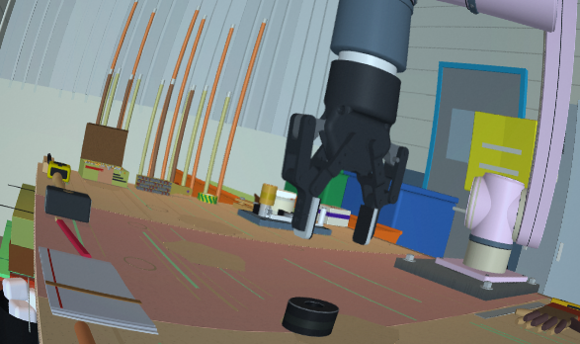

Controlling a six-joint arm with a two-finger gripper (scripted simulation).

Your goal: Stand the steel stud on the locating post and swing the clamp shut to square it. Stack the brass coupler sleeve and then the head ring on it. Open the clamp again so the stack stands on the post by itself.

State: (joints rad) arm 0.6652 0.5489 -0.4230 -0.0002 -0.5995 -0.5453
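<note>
My gripper [336, 225] is open and holds nothing. It hangs above the far middle of the table, in front of the fixture in this view. The fixture [280, 215] is a dark base plate with a white clamp. A brass coupler sleeve [269, 193] stands on it at the left. A pale round part [284, 200] sits beside the sleeve. I cannot tell the post or the stud apart there. A black ring [310, 316] lies flat near the table's front edge, well apart from the fixture.
A blue bin [409, 210] and a green bin stand behind the fixture, with an orange tray. The arm's base [488, 237] is at the right. A grey panel [90, 291] lies front left. A black mallet [67, 202] lies at the left edge. Upright rods line the back.
</note>
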